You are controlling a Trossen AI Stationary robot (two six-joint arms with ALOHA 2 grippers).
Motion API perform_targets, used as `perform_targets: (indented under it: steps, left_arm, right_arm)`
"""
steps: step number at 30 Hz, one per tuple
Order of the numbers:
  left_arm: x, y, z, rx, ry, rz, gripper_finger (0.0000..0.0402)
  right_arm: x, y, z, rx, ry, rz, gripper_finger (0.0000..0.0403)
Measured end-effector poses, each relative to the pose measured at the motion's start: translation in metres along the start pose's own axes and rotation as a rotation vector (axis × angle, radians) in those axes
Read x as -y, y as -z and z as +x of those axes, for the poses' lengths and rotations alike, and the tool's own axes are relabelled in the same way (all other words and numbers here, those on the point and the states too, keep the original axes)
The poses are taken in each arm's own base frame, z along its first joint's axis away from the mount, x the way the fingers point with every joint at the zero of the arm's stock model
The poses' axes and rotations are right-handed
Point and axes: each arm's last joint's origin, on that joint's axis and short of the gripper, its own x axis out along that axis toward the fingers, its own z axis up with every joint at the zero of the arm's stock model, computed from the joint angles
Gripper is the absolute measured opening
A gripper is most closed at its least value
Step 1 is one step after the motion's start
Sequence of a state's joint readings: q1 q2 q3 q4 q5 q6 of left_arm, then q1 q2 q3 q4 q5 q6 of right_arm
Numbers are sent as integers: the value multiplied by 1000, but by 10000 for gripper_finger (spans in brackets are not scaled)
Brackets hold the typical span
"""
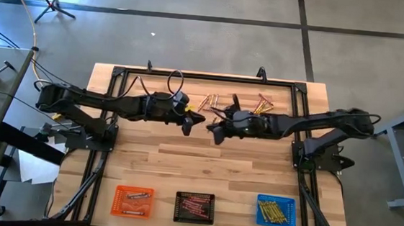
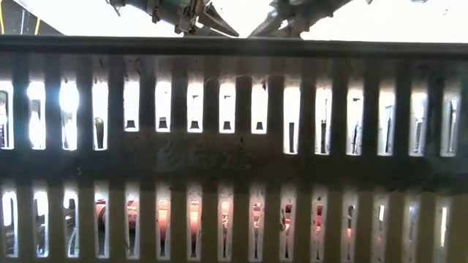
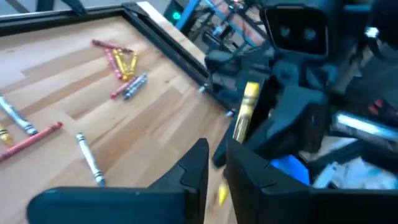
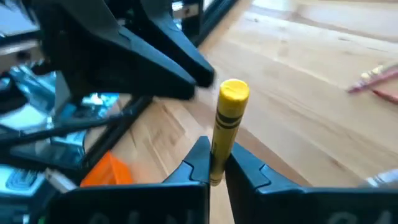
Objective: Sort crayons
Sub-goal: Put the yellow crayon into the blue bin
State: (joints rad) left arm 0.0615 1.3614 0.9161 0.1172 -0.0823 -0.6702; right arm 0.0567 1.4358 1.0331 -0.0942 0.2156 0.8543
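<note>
Midway through sorting, the right tool [image 4: 210, 163] clamps a yellow crayon [image 4: 225, 124] upright, facing the left tool [image 3: 214, 163], slightly parted and empty; loose crayons [image 1: 214, 101] lie behind both, trays [image 1: 194, 207] part-filled.

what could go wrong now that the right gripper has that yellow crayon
The right gripper pinches the yellow crayon around its middle, but it could tilt or slip on the way to the blue tray. The left gripper sits very close by, so the arms might bump.
</note>
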Motion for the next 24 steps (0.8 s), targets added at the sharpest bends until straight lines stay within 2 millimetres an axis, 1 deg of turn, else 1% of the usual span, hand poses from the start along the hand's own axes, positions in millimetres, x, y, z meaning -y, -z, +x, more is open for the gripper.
perform_targets:
  steps: [3, 6, 9, 11, 13, 16, 18, 21, 24]
  left_arm:
    - [-4, -2, -2, -35, 16, -4, 54]
    - [-7, -6, -3, -61, 51, -12, 57]
    - [-10, -6, -4, -95, 66, -17, 58]
    - [-12, -6, -4, -109, 59, -19, 58]
    - [-13, -4, -4, -124, 48, -19, 58]
    - [-14, -2, -4, -146, 31, -19, 58]
    - [-15, -1, -4, -154, 24, -20, 58]
    - [-15, -1, -4, -159, 22, -20, 58]
    - [-15, -1, -4, -159, 23, -20, 58]
  right_arm:
    - [-1, 5, -26, -115, 10, 5, 10]
    - [-4, 20, -55, -290, 17, 44, 10]
    - [-9, 48, -80, -511, 71, 116, 10]
    - [-16, 73, -96, -649, 110, 164, 10]
    - [-26, 97, -110, -747, 137, 198, 10]
    - [-39, 134, -124, -840, 168, 223, 10]
    - [-44, 156, -130, -884, 208, 219, 10]
    - [-41, 184, -132, -925, 308, 153, 10]
    - [-34, 205, -129, -943, 408, 71, 10]
